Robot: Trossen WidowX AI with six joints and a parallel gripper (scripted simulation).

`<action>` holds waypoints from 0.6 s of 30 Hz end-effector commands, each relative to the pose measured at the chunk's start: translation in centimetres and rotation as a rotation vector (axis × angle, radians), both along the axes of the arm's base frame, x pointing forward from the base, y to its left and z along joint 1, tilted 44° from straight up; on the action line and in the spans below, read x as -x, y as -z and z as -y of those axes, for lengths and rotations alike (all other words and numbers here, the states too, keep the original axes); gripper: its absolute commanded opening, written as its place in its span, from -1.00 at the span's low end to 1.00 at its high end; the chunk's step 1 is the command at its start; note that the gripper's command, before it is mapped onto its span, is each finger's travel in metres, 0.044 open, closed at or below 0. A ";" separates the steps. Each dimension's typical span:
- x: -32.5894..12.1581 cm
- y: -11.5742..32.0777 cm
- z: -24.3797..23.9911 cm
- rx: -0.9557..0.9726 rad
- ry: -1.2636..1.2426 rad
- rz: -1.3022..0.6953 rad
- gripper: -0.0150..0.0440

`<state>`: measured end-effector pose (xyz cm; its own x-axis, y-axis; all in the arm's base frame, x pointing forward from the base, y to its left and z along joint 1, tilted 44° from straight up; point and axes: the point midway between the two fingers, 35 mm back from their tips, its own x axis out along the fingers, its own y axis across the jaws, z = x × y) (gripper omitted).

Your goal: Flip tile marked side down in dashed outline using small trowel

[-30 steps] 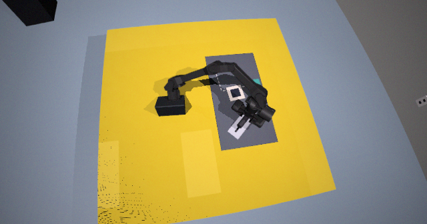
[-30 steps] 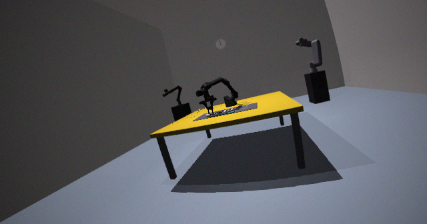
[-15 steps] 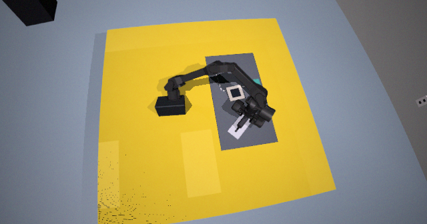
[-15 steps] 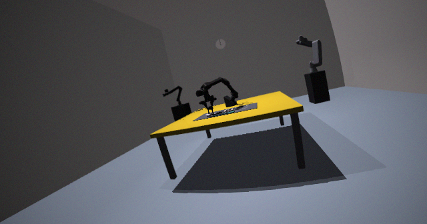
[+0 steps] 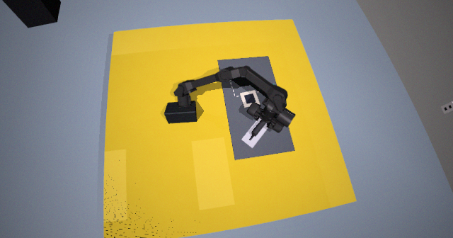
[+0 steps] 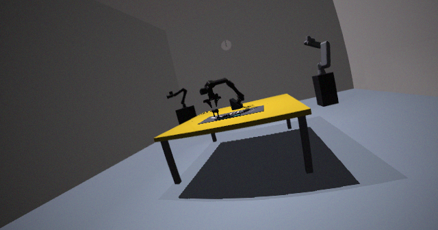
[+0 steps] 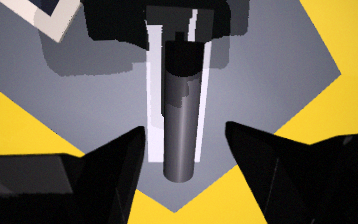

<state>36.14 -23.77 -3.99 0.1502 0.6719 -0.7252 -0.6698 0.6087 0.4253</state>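
My gripper (image 5: 265, 119) (image 6: 213, 107) (image 7: 185, 130) is open and empty. Its fingers stand apart on either side of the trowel's dark cylindrical handle (image 5: 258, 128) (image 7: 179, 150), above it and not touching it. A flat white strip (image 5: 248, 141) (image 7: 155, 145) lies under the handle on the grey mat (image 5: 244, 153) (image 7: 105, 107). The arm hides part of the trowel. The square tile (image 5: 250, 98) (image 7: 61, 25) lies on the mat with its cream border and dark centre square up. Part of the dashed outline (image 5: 234, 95) shows beside the tile; the arm covers the rest.
The arm's base (image 5: 180, 112) stands on the yellow table (image 5: 152, 142) (image 6: 280, 103). The arm arches over the mat, close beside the tile. Two other arms on black pedestals (image 6: 325, 90) stand away from the table.
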 end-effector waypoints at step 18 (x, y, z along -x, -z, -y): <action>-0.4 2.2 -1.9 -0.006 0.031 -0.037 0.42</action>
<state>36.51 -22.16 -6.04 0.1389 0.6706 -0.7287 -0.6435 0.6204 0.4483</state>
